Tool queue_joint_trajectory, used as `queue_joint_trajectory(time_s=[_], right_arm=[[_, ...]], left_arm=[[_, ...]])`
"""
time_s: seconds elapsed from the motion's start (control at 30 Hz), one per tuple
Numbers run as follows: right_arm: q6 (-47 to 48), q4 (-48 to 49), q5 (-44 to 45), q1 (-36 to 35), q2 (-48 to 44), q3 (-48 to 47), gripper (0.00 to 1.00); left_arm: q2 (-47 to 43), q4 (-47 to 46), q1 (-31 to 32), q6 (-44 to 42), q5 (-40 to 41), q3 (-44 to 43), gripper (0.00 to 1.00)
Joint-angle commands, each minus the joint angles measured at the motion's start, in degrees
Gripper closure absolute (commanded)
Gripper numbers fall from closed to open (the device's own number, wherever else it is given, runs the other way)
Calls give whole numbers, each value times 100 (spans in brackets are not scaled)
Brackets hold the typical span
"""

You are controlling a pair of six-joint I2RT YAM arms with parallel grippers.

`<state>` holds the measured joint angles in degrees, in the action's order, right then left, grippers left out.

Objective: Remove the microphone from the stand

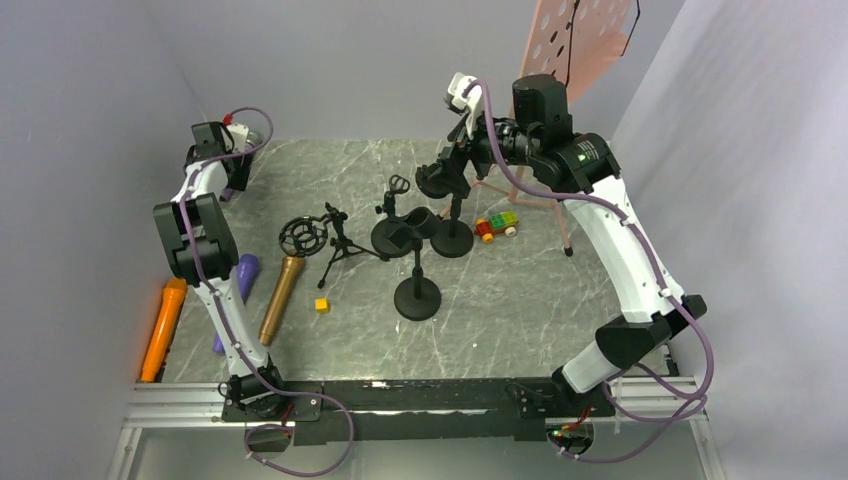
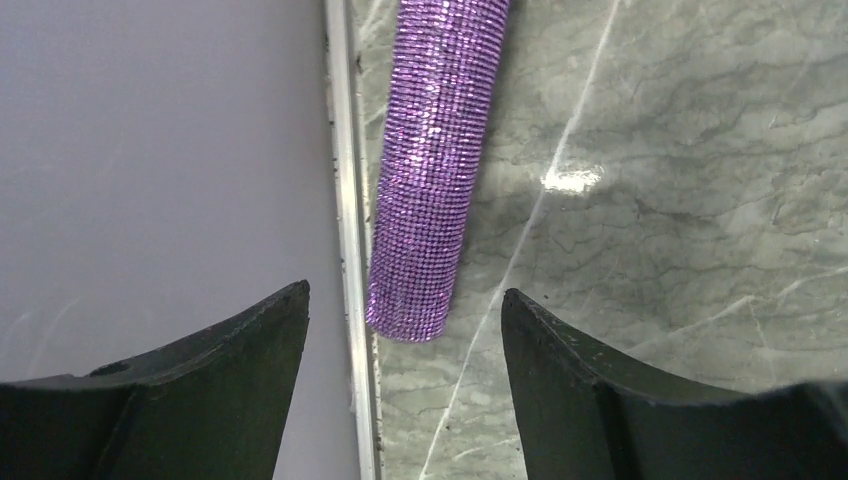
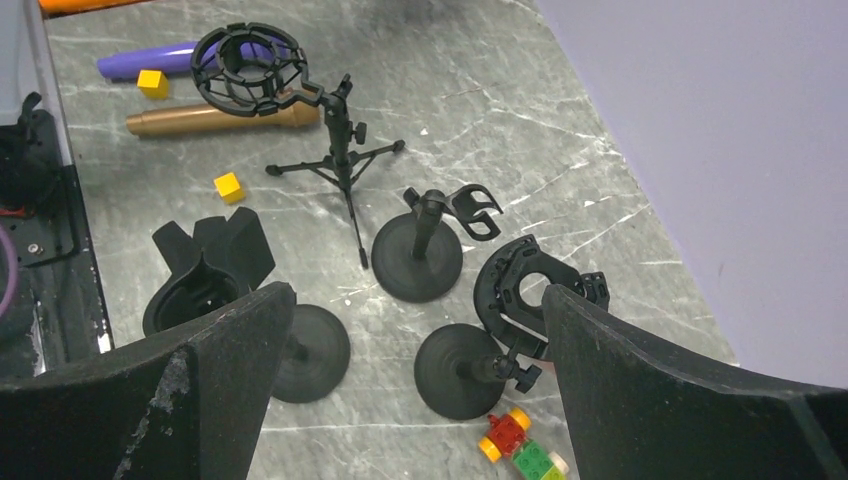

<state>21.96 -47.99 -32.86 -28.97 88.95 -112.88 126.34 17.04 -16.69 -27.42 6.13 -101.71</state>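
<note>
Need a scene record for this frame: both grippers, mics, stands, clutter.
left gripper: open, over the end of the purple microphone
right gripper: open, above the round-base stands
microphones: purple, gold microphone and orange microphone, all lying flat, left side
shock mount: empty, on tripod stand
clutter: yellow cube, brick toy car

Gold microphone (image 3: 215, 118) flat on the table (image 3: 560, 150) just behind a tripod stand (image 3: 340, 165), round-base stands (image 3: 417, 262) nearer, between spread fingers (image 3: 150, 410).

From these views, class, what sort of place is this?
Probably a robot test cell, not a studio: plain grey walls box in a marble-patterned tabletop strewn with black round-based microphone stands.
</note>
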Motion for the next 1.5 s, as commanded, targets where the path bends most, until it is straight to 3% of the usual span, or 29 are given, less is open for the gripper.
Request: queue_joint_trajectory(time_s=[0.0, 0.33, 0.47, 0.57, 0.73, 0.8, 0.93, 1.17, 1.47], right_arm=[[170, -64, 220, -135, 85, -261, 0], [450, -349, 681, -632, 461, -517, 0], [452, -326, 724, -743, 651, -664, 0], [411, -272, 714, -768, 711, -694, 0], [379, -104, 654, -768, 560, -446, 0], [380, -13, 621, -772, 429, -276, 0], [377, 169, 543, -768, 142, 44, 0], [260, 598, 384, -760, -320, 670, 0], [1, 965, 114, -759, -772, 1181, 0]], left_arm=[[290, 599, -56, 31, -546, -631, 25], [1533, 2301, -626, 423, -2150, -2246, 29], [1538, 2278, -720, 455, -2403, -2034, 37], [1370, 2161, -715, 695, -2329, -1836, 52], [564, 1789, -704, 1075, -2339, -771, 83], [222, 1761, -704, 1062, -2376, -346, 88], [-520, 2058, -704, 936, -2418, 488, 91], [-2380, 1903, -755, 627, -1945, 2765, 93], [-4444, 2224, -1056, 190, -1427, 4547, 97]])
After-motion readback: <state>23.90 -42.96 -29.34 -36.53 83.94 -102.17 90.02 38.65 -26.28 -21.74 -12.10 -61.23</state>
